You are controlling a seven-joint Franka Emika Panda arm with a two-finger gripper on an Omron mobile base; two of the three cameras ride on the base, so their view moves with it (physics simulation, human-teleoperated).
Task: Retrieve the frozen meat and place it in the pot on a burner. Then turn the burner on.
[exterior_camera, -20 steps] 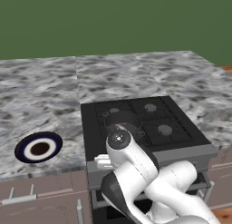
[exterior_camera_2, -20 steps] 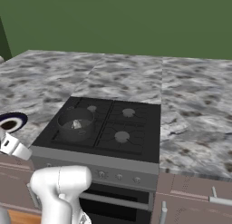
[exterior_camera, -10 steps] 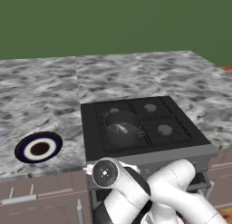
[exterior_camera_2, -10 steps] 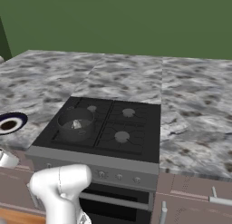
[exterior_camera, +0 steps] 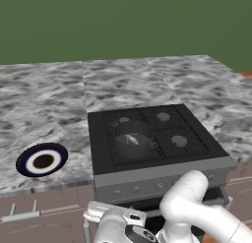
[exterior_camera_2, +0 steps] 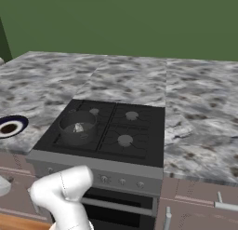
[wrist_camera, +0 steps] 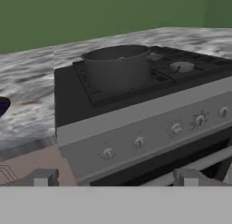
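- The round, low, dark grey metal pot (exterior_camera: 132, 137) stands upright on the front-left burner of the black four-burner gas cooktop (exterior_camera: 147, 136), its open mouth facing up.
- In the right base view the same pot (exterior_camera_2: 77, 127) sits at the near left corner of the grates, with its small side handles too faint to tell which way they point.
- Inside the pot lies a small pale whitish-grey mottled lump of frozen meat (exterior_camera_2: 78, 128); in the left base view it shows as a light streak (exterior_camera: 131, 139) running slantwise on the pot floor, but its long axis is too small to judge surely.
- The other three pale grey burner caps, such as the front-right one (exterior_camera: 178, 141), are bare under the grates.
- The two-finger gripper (wrist_camera: 115, 177) hangs low in front of the stove, facing the grey control panel with its row of round knobs (wrist_camera: 139, 142); its dark finger tips (wrist_camera: 43, 177) stand wide apart and hold nothing.
- A dark-blue-rimmed white plate with a brown centre (exterior_camera: 42, 160) rests on the grey marbled stone counter (exterior_camera: 44, 109), left of the cooktop and well apart from the pot.
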